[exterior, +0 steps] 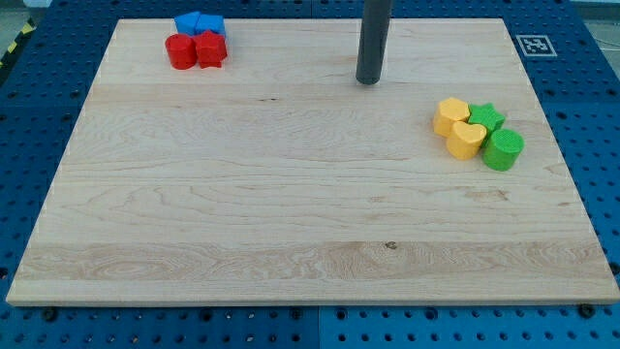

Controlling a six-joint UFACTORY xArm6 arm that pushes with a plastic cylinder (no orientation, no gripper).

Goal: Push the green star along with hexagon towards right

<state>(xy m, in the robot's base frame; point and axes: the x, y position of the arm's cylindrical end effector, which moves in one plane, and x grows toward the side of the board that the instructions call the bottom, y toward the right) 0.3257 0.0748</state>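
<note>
a: the wooden board (291, 223) is mostly bare; where's the work?
b: at the view's right: yellow hexagon (450, 115) touching green star (487, 117). my tip (367, 80), a bare fingerless rod, stands well left. approach step; next, get behind the hexagon.

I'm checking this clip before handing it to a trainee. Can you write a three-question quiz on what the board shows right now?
1. True or false: my tip is touching the green star.
2. Which block lies directly at the view's left of the green star? A) red cylinder B) yellow hexagon C) blue cube
3. Fill in: the green cylinder sits toward the view's ______ from the green star.

Key:
1. False. My tip stands apart, toward the view's upper left of that cluster.
2. B, the yellow hexagon.
3. Bottom, beside the yellow heart.
</note>
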